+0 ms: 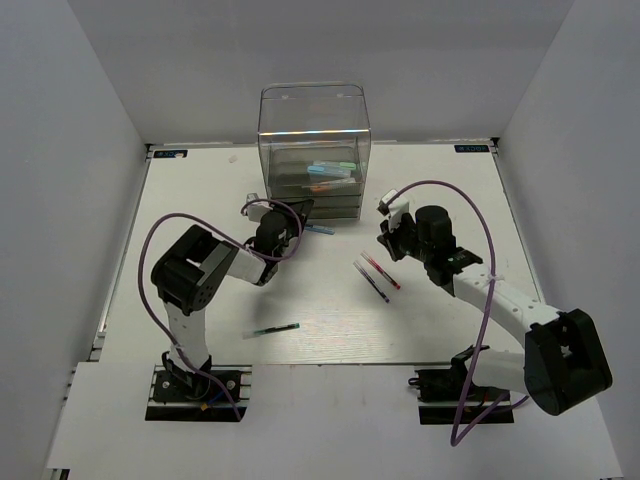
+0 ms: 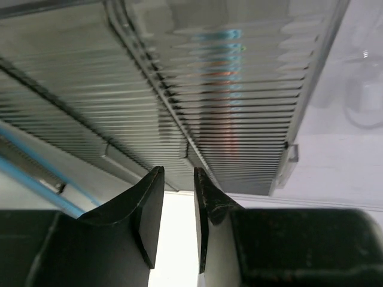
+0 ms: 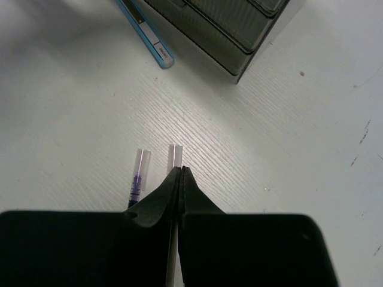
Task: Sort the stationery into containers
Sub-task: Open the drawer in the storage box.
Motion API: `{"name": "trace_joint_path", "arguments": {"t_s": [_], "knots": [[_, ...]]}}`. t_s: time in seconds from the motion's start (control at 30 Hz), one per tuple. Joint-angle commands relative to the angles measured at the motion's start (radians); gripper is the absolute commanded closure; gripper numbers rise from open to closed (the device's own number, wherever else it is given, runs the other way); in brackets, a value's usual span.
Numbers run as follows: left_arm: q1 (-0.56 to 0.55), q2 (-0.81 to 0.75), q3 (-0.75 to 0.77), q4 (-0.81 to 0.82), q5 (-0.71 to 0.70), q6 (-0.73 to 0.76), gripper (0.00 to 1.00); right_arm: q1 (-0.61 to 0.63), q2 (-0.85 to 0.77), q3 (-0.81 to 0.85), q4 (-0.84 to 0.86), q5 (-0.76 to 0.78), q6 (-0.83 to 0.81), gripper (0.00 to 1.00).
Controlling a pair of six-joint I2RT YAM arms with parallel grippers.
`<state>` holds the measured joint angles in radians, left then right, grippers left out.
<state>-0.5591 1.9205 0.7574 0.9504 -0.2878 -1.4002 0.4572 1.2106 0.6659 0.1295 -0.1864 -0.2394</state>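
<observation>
The smoky clear drawer unit (image 1: 313,150) stands at the back centre, with light blue, orange and mint markers (image 1: 331,171) showing through its drawers. My left gripper (image 1: 297,213) is slightly open and empty, right at the unit's lower front (image 2: 179,119). A thin blue pen (image 1: 318,229) lies beside it and also shows in the left wrist view (image 2: 36,179). My right gripper (image 3: 181,170) is shut and hovers over the clear end of the red pen (image 3: 175,154), with the dark purple pen (image 3: 137,179) alongside. Both lie mid-table (image 1: 378,276). A dark green pen (image 1: 270,329) lies at front left.
White walls close in the table (image 1: 200,200) on three sides. Purple cables loop off both arms. In the right wrist view the blue pen (image 3: 146,30) lies just left of the unit's corner (image 3: 233,36).
</observation>
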Motion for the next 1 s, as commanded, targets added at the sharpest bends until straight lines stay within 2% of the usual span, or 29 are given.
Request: {"name": "trace_joint_path", "arguments": {"t_s": [0.0,0.2,0.37,0.5,0.83,0.97], "knots": [[-0.004,0.009,0.030,0.063,-0.024,-0.014,0.63,-0.011,0.012,0.035,0.028,-0.010,0.005,1.00],[-0.004,0.018,0.030,0.087,-0.024,-0.014,0.60,-0.020,0.027,0.037,0.032,-0.016,0.000,1.00],[-0.004,0.038,0.049,0.077,-0.043,-0.014,0.51,-0.028,0.032,0.038,0.030,-0.022,0.002,1.00],[-0.004,0.049,0.068,0.068,-0.054,-0.014,0.51,-0.032,0.037,0.037,0.029,-0.022,-0.006,1.00],[-0.004,0.069,0.077,0.079,-0.086,-0.023,0.70,-0.038,0.040,0.043,0.033,-0.030,-0.018,1.00],[-0.004,0.078,0.077,0.090,-0.086,-0.023,0.82,-0.038,0.038,0.038,0.033,-0.031,-0.015,1.00]]}}
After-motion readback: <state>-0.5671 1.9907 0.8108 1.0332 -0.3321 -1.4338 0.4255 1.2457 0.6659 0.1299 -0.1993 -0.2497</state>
